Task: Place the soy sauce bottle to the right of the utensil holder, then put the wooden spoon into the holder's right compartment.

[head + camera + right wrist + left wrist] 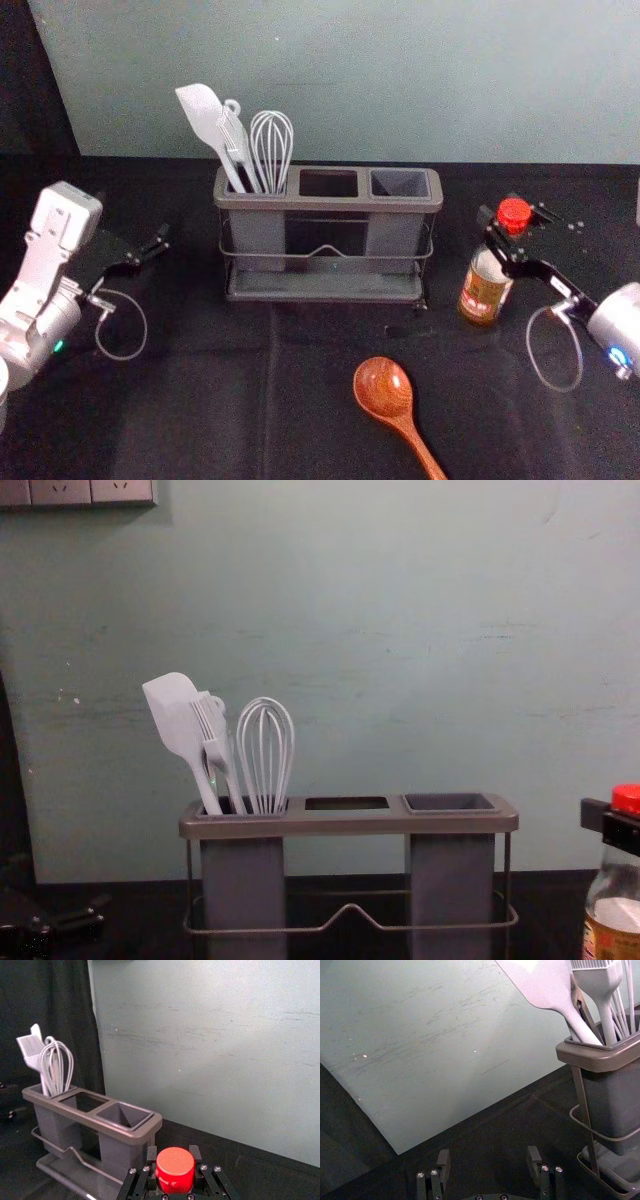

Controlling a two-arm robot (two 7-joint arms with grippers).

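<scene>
- Step in hand, as judged: bottle placement; the soy sauce bottle [487,285] is located to the right of the utensil holder [300,203], set apart from it by a gap; whether full weight is borne by the table [200,400] cannot be told.
- Right gripper [173,1152]: clenched on the bottle's neck, just under the red cap [175,1167]; located at the holder's right side.
- Left gripper [488,1160]: released, nothing held, fingers spread; parked off the holder's left side.
- Wooden spoon [383,388]: untouched; laid on the table in front of the holder, bowl towards it, handle run out past the near edge of the head view.
- Holder: spatula [172,712], brush [212,745] and whisk [265,750] stood in the left compartment [242,870]; no utensil seen in the right compartment [452,865]; spoon step not yet done.
- Next move, as judged: base to be confirmed flat on the table; grip then to be opened and backed off cleanly; cap and neck not to be dragged, as a tall bottle could be tipped.
- After that: spoon handle to be gripped, probably by the right arm; spoon to be lifted and turned upright, then lowered into the right compartment; rim could be clipped if alignment is off; bottle could be knocked on the way across.
</scene>
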